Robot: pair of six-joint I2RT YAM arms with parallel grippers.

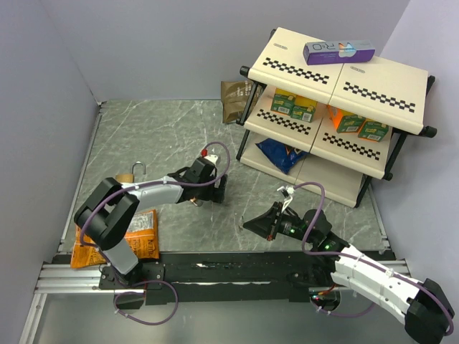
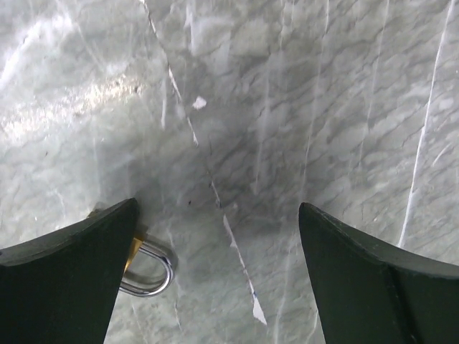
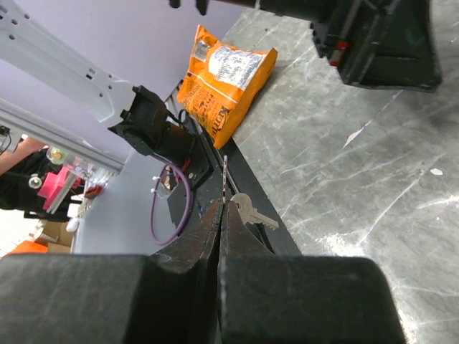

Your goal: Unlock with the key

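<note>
1. The table (image 1: 165, 136) has a grey marble pattern with thin white veins. In the left wrist view, light glares on it at the upper left.
2. Plain lilac-grey walls (image 1: 143, 43) close the table at the left, back and right.
3. A cream shelf (image 1: 337, 79) with black-and-white checker strips stands at the far right. A purple box (image 1: 338, 51) lies on its top.
4. An orange snack bag (image 1: 136, 240) lies at the near left corner, and a brown pouch (image 1: 231, 100) stands at the back.
5. The right gripper (image 3: 221, 208) has its fingers pressed together. They pinch the key (image 3: 251, 211) by its head, and a second key hangs at the tips near the front edge of the table.
6. The left gripper (image 2: 219, 208) points down at the marble with its fingers (image 2: 72, 272) spread wide and nothing between them.
7. A padlock (image 2: 147, 269) lies just beside one finger. Only its silver shackle and a little of the brass show.
</note>
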